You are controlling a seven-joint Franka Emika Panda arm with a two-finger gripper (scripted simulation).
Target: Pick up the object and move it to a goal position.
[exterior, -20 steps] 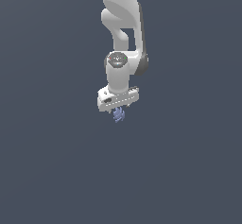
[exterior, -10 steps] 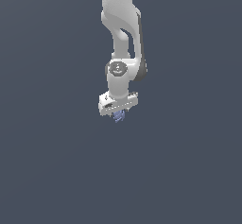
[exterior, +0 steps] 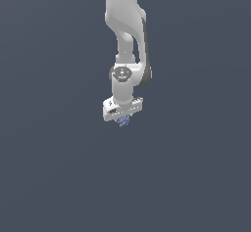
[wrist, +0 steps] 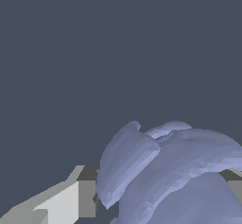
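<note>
The object (exterior: 123,121) is a tiny periwinkle lumpy item lying just under the white hand of the arm in the exterior view. My gripper (exterior: 123,120) is shut on it, fingers mostly hidden behind the hand's body. In the wrist view the object (wrist: 175,171) looms large and lumpy between the fingers (wrist: 71,199), one finger on each side of it. It is resting on the plain dark grey ground.
The white arm (exterior: 125,35) comes down from the top of the exterior view. Only flat dark grey ground (exterior: 59,167) surrounds it.
The arm has moved slightly with the object still held; the hand sits a little lower in the exterior view than one second ago.
</note>
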